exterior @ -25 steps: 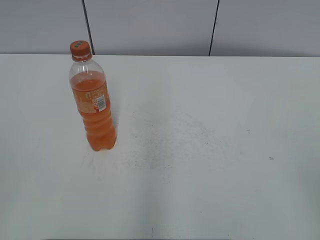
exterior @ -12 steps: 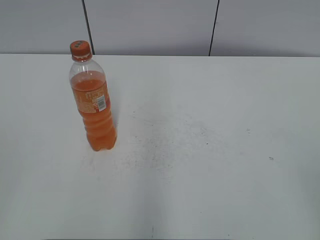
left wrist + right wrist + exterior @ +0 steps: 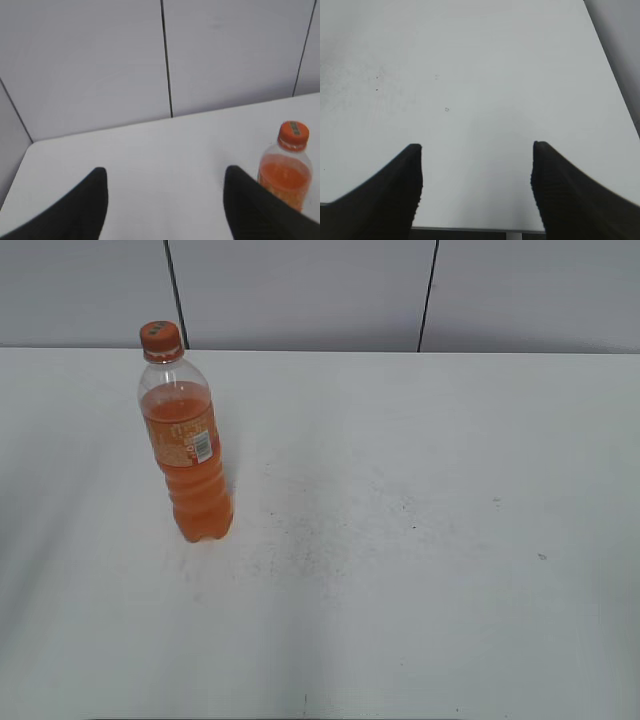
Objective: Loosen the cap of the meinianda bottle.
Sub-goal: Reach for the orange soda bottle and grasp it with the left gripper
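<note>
Both claws gape empty | left claw (image 3: pixel 165 200) beside upright meinianda bottle (image 3: pixel 286 170); right claw (image 3: pixel 476 175) over table (image 3: pixel 485 75)

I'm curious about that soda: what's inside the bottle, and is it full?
The bottle holds orange drink up to its shoulder; the clear neck above looks empty. The label hides part of it. The cap is on, covering the mouth.

The exterior view looks down at a slant across the counter (image 3: pixel 420 540) toward the back wall. The left wrist view faces that wall high over the counter, sharing the meinianda bottle (image 3: pixel 187 440). The right wrist view looks steeply down near the counter's front edge.
</note>
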{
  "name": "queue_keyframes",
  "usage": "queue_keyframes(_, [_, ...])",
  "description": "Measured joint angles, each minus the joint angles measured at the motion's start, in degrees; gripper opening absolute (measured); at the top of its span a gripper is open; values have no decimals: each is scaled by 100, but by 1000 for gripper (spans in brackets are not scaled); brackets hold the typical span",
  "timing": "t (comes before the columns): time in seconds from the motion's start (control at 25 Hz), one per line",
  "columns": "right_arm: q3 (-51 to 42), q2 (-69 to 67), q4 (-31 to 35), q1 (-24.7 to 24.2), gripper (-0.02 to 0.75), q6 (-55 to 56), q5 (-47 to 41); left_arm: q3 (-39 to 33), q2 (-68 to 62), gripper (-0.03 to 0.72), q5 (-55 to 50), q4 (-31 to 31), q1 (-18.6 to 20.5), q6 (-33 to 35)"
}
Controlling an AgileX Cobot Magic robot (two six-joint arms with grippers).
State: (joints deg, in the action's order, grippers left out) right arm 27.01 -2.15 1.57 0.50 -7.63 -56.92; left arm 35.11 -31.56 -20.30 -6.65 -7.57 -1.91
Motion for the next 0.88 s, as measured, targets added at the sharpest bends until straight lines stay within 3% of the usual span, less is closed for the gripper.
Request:
queue_keyframes(0.28, [0,-5,6,0,511,0,181,-1485,-569,456,3013,296,0,18])
queue_keyframes(0.44, [0,-5,6,0,511,0,251,-2243,-612,456,3910,501,0,-249])
queue_keyframes(0.88, [0,-5,12,0,511,0,257,-2935,-1822,457,5279,192,0,-564])
